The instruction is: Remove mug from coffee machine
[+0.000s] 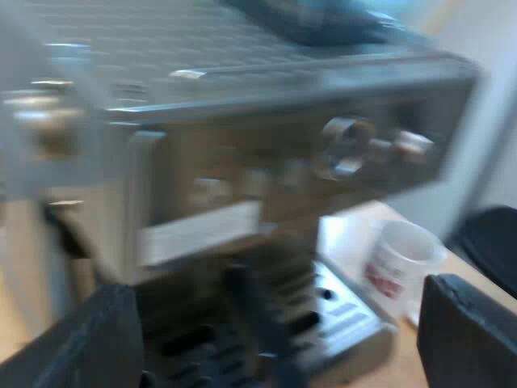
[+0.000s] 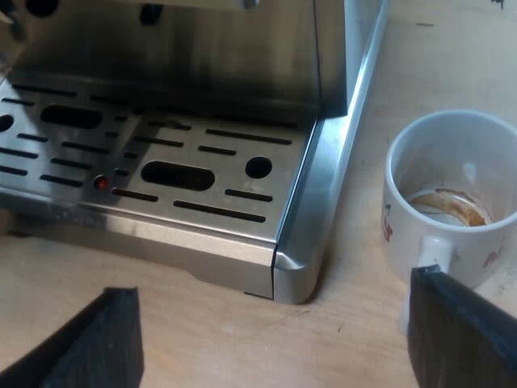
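Note:
The white mug (image 2: 452,194) with red print stands upright on the wooden table, just off the corner of the espresso machine's drip tray (image 2: 202,218). Brown coffee residue lies in its bottom. My right gripper (image 2: 271,287) is open and low over the table near the tray's corner. One of its fingers (image 2: 460,331) is right at the mug's handle, and nothing sits between the fingers. My left gripper (image 1: 279,295) is open in front of the espresso machine (image 1: 266,129). The mug (image 1: 396,263) also stands beside the tray there.
Steel knobs (image 1: 347,145) stick out from the machine's front panel. A dark hopper (image 1: 315,20) sits on top. A dark blurred shape (image 1: 271,283) hangs over the drip tray. A black object (image 1: 493,242) stands beyond the mug. Bare wooden table (image 2: 202,331) lies before the tray.

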